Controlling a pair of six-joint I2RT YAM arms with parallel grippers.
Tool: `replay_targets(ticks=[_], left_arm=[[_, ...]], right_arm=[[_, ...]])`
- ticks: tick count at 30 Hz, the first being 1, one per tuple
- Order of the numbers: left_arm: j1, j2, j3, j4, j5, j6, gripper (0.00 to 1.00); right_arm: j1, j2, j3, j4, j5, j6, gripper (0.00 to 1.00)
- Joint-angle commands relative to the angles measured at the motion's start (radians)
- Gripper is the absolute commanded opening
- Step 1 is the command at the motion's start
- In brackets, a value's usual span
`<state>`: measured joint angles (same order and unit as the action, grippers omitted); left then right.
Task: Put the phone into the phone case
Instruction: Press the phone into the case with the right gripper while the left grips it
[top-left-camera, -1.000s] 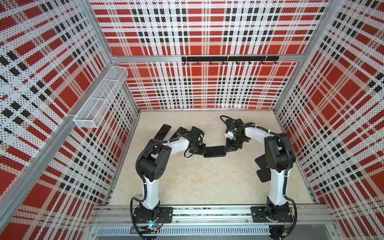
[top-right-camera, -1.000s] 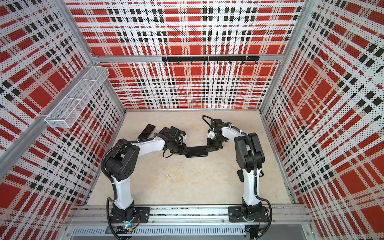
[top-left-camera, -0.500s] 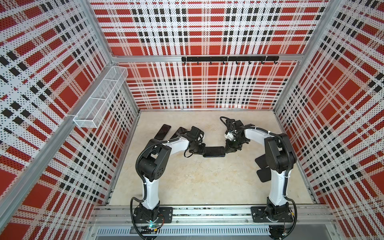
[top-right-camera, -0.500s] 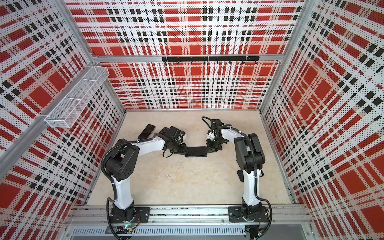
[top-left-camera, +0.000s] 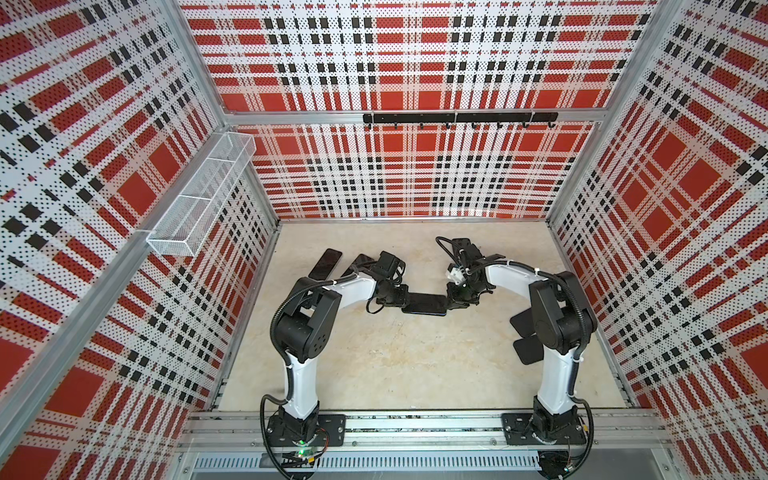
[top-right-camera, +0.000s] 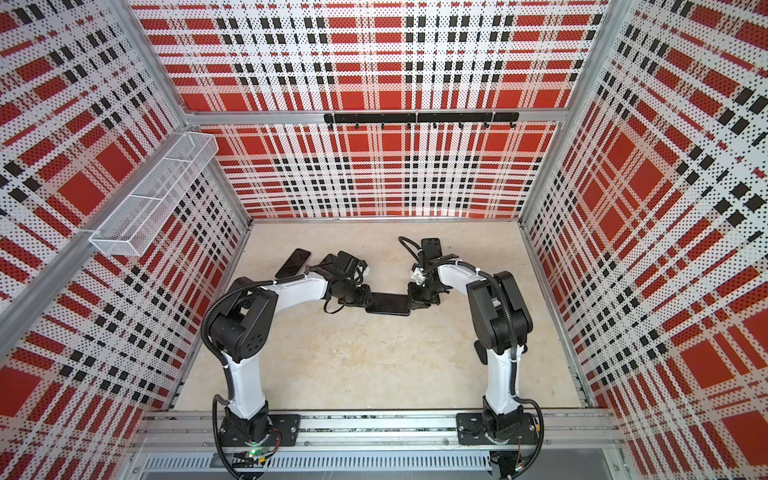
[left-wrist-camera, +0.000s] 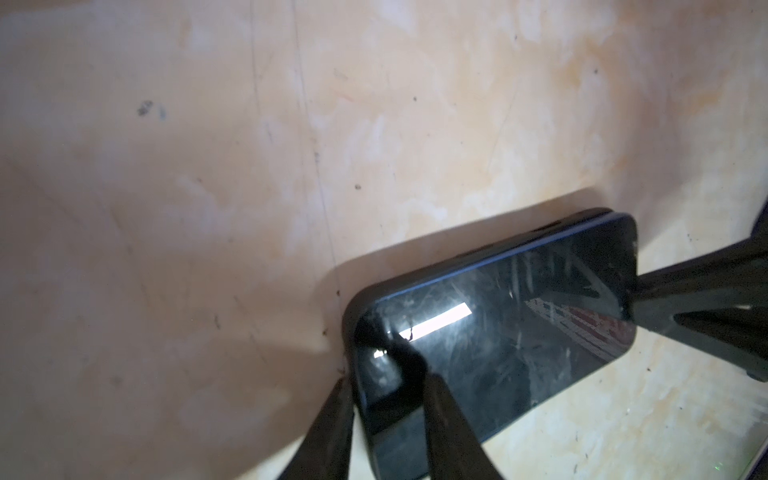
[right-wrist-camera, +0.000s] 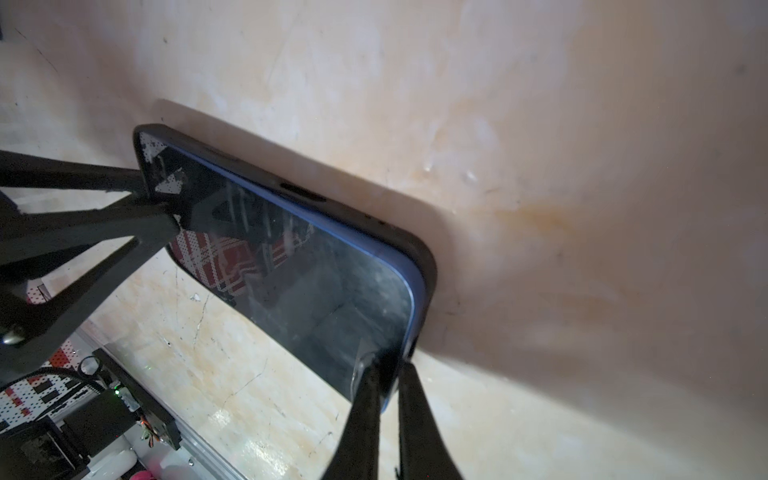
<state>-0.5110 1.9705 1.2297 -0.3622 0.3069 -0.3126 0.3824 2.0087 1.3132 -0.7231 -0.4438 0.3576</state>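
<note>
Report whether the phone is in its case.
Partly in: black case rims the phone on visible sides. Its blue edge shows along one rim; not fully seated.

Both arms (top-left-camera: 301, 386) wear white shells with black joints (top-left-camera: 305, 330) (ribbed black cables (top-left-camera: 286, 308) looped alongside).

The phone (right-wrist-camera: 316, 282) is glossy smudged glass, the phone case (right-wrist-camera: 428, 274) matt, tabletop (right-wrist-camera: 540, 124) scuffed.

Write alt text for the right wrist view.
A phone with a blue edge and a dark, smudged screen sits partly in a black case, with the beige table behind it. The right gripper pinches one short end and the left gripper grips the opposite end.
</note>
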Motion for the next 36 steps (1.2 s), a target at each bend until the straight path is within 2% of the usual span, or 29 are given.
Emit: replay_targets(ticks=[1, 22, 36], left_arm=[[-0.023, 0.061, -0.038, -0.012, 0.052, -0.01, 0.33], [-0.02, 0.077, -0.048, 0.013, 0.103, -0.049, 0.3], [-0.021, 0.089, -0.051, 0.022, 0.122, -0.052, 0.29]], right_arm=[[0.136, 0.194, -0.158, 0.007, 0.06, 0.048, 0.1], [0.215, 0.401, -0.209, 0.082, 0.145, 0.114, 0.09], [0.22, 0.557, -0.238, 0.143, 0.177, 0.123, 0.09]])
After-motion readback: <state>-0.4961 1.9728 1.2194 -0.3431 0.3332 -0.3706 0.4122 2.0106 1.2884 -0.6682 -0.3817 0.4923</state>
